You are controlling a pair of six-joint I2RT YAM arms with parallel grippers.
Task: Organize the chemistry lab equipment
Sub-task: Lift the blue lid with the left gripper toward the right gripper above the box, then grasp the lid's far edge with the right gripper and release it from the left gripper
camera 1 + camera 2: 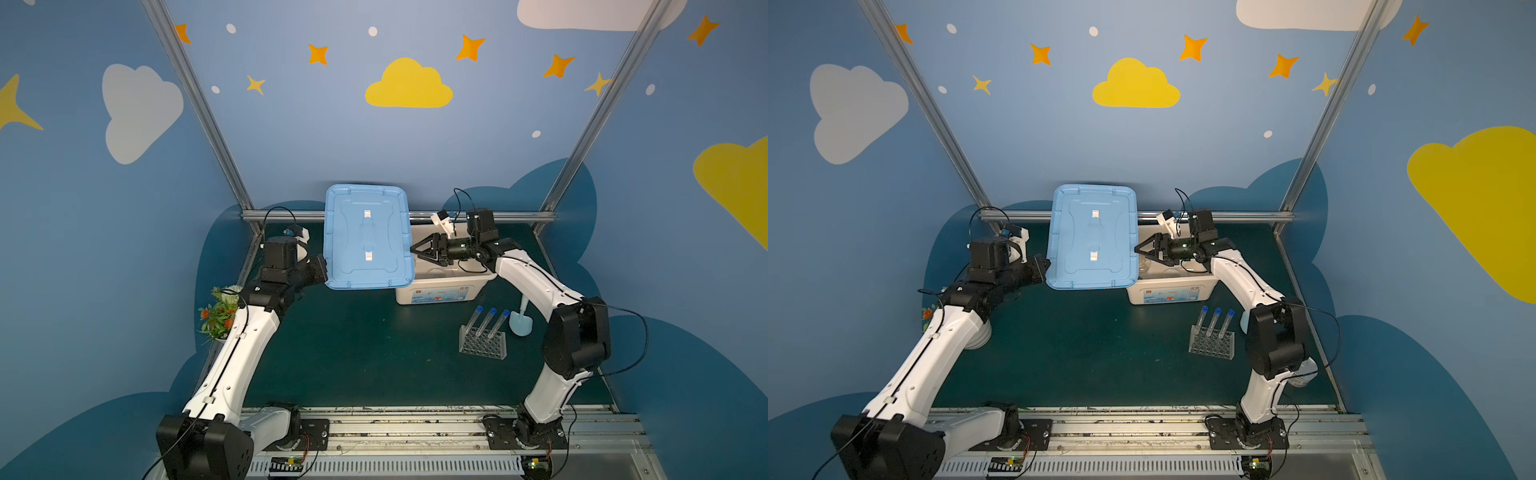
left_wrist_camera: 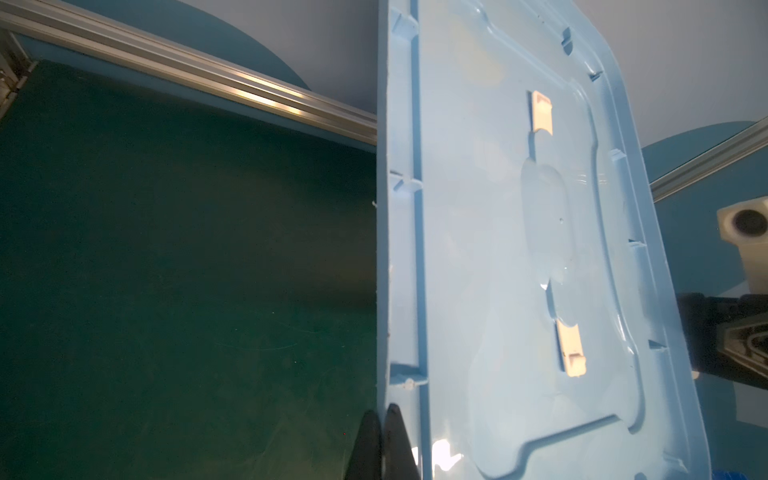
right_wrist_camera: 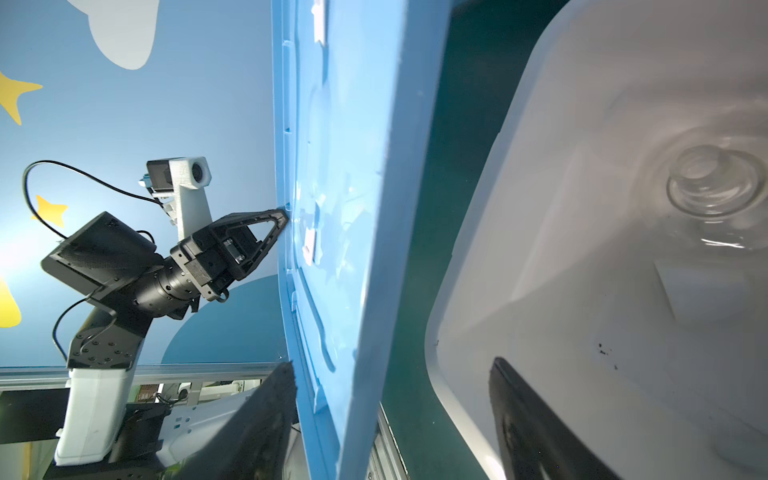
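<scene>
A light blue lid point(image 1: 365, 237) point(image 1: 1092, 237) point(image 2: 519, 249) point(image 3: 353, 166) is held up off the table, left of the open white bin point(image 1: 440, 291) point(image 1: 1171, 291) point(image 3: 582, 208). My left gripper point(image 1: 324, 266) point(image 1: 1047, 266) point(image 2: 383, 411) point(image 3: 284, 216) is shut on the lid's left edge. The right gripper point(image 1: 413, 249) point(image 1: 1136, 249) point(image 3: 390, 363) stands open, its fingers either side of the lid's right edge without touching it. A glass flask point(image 3: 715, 187) lies in the bin. Three blue-capped test tubes point(image 1: 492, 322) point(image 1: 1214, 322) lean in the clear rack point(image 1: 482, 345) point(image 1: 1210, 345).
A pale scoop is on the green mat right of the rack, close to the right arm's elbow. A potted flower plant point(image 1: 218, 316) stands at the mat's left edge beside the left arm. An aluminium rail point(image 1: 478, 216) runs along the back.
</scene>
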